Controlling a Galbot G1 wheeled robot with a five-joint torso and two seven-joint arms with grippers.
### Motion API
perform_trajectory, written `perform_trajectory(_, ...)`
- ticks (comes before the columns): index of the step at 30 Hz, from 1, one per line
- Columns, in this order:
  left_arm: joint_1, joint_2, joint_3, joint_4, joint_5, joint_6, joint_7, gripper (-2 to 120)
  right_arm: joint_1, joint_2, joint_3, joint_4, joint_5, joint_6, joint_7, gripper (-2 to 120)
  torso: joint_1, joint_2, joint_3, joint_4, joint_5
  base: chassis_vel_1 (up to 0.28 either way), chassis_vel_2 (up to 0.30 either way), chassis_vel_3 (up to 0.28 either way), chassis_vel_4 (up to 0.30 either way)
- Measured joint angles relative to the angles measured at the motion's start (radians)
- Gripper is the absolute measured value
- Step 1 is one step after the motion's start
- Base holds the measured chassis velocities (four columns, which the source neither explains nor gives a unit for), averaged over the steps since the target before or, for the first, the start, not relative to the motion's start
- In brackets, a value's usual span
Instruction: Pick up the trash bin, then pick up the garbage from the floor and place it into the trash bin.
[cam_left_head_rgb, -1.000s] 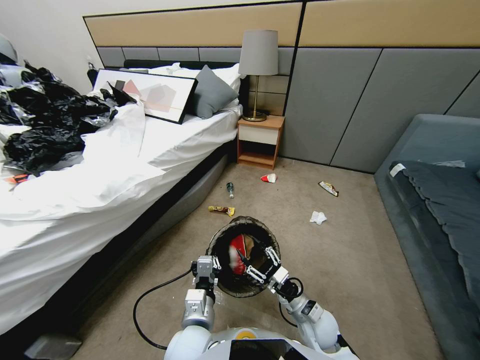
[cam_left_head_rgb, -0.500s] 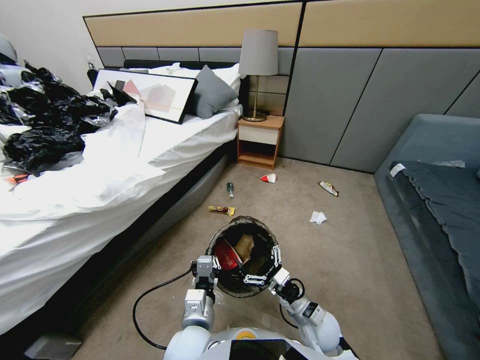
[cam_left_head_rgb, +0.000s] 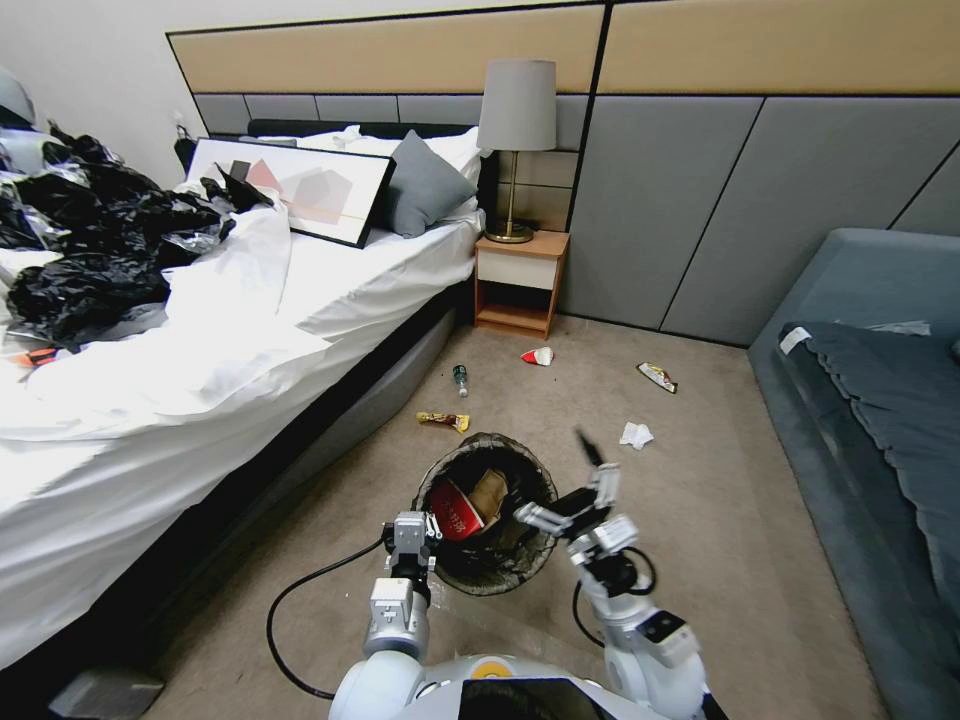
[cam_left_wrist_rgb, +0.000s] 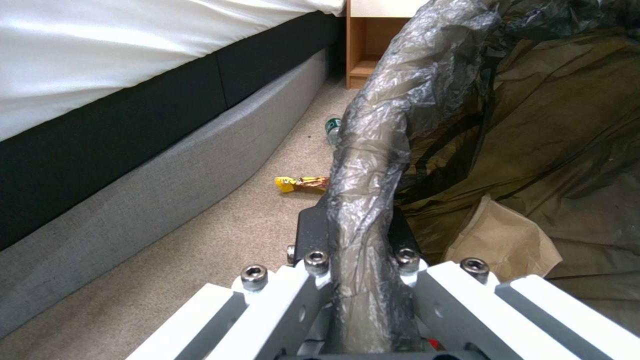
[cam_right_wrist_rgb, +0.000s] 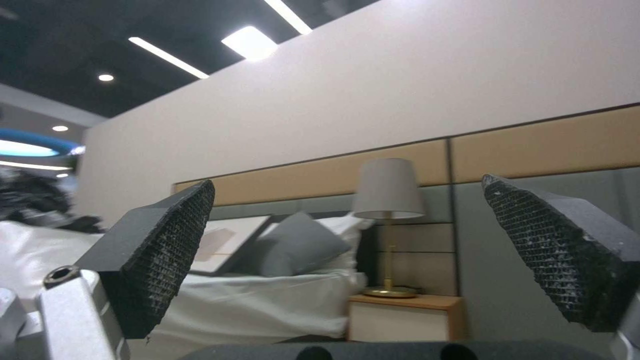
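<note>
The trash bin (cam_left_head_rgb: 447, 574), its rim wrapped in a dark liner, stands on the carpet just ahead of me. My left gripper (cam_left_head_rgb: 416, 528) is shut on its near-left rim; the left wrist view shows that gripper (cam_left_wrist_rgb: 357, 235) clamped on the liner-covered rim (cam_left_wrist_rgb: 373, 165). Inside the bin lie a red-and-white wrapper (cam_left_head_rgb: 457, 513) and tan paper (cam_left_head_rgb: 490, 492) (cam_left_wrist_rgb: 507, 240). My right gripper (cam_left_head_rgb: 553, 478) is open and holds nothing, raised beside the bin's right rim, with its pads (cam_right_wrist_rgb: 167, 250) wide apart. Garbage on the floor: yellow wrapper (cam_left_head_rgb: 443, 420) (cam_left_wrist_rgb: 301, 183), bottle (cam_left_head_rgb: 460, 378), red-and-white wrapper (cam_left_head_rgb: 538, 356), tissue (cam_left_head_rgb: 635, 435), another wrapper (cam_left_head_rgb: 657, 376).
The bed (cam_left_head_rgb: 230, 340) runs along the left with black plastic bags (cam_left_head_rgb: 90, 240) on it. A nightstand (cam_left_head_rgb: 518, 282) with a lamp (cam_left_head_rgb: 516, 120) stands at the far wall. A grey sofa (cam_left_head_rgb: 880, 420) fills the right. A black cable (cam_left_head_rgb: 300, 620) loops on the carpet at my left.
The right gripper opened over the bin and let the red-and-white wrapper drop inside. It then rose out and swung to the bin's right side. The left gripper kept its hold.
</note>
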Motion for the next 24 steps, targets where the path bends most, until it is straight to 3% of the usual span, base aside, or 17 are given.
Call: perform_trajectory(24, 0.005, 0.005, 0.004, -0.01, -0.006, 0.001, -0.002, 0, -0.036, 0.06, 0.09, -0.171, 0.039, 0.112, 0.024, 100, 0.0, 0.0, 0.0, 0.0001, 0.0001, 0.0, 0.0, 0.0, 0.0)
